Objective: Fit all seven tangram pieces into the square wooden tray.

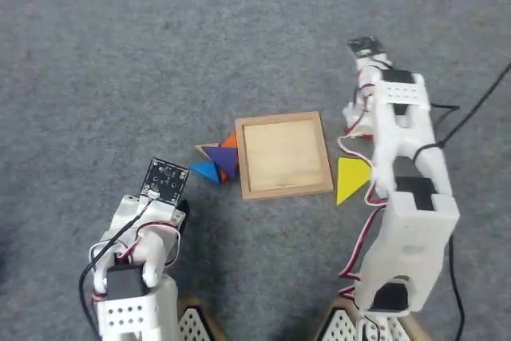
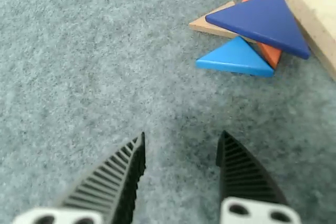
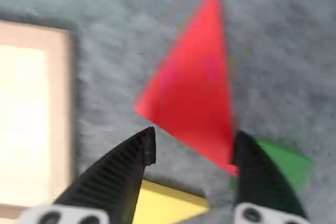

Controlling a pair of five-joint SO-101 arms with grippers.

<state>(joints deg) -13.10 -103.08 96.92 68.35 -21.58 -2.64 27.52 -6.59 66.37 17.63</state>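
Right end effector [image 3: 195, 139] open above red triangle [image 3: 194, 87]; left end effector [image 2: 182, 137] open over grey tabletop [image 2: 79, 51]. Pale wooden tray [image 1: 285, 189] frame centre; navy-topped piece pile [image 1: 223, 159] against left edge, yellow triangle [image 1: 350, 177] right.

White arms [image 1: 407, 229] carry red-and-black cables [image 1: 359, 249] (perhaps servo leads) and ribbed black fingers [image 2: 123, 182].

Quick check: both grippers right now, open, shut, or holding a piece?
Left gripper: open, holding nothing.
Right gripper: open, holding nothing, over the red triangular tangram piece.
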